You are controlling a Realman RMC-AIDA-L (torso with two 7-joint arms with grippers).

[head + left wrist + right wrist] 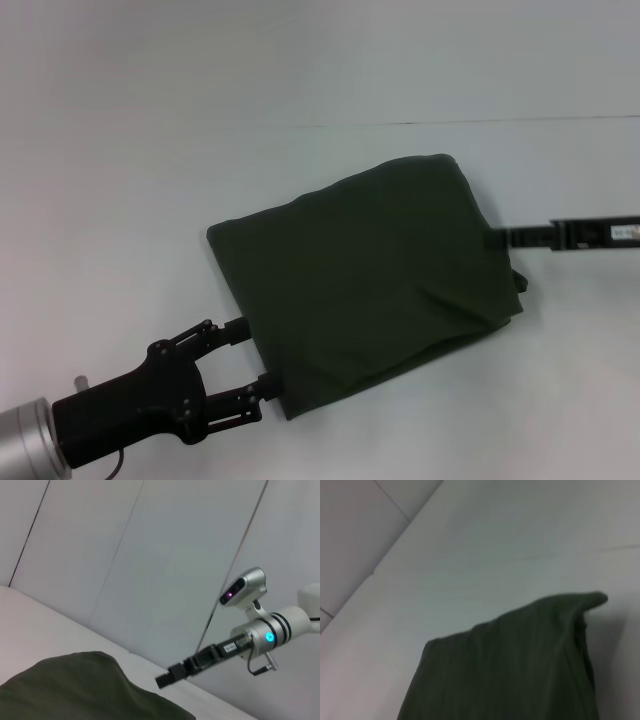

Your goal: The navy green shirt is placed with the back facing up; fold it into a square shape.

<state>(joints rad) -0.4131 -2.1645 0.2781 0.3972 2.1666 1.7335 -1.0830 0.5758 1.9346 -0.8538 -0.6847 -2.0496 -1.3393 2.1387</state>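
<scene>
The navy green shirt (pixel 365 280), folded nearly square, is lying mid-table, long axis toward the far right corner; the left end effector (pixel 253 360), fingers parted, is straddling its near-left edge, the right end effector (pixel 497 239) touching its right edge, its fingers opening.

Plain white table (pixel 150 150) with one thin seam line, pale panelled wall (pixel 150 555) behind, even light

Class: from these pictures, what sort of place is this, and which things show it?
Probably a robot test bench: a bare white table, plain panelled wall, only a folded shirt between the left gripper and right gripper.
</scene>
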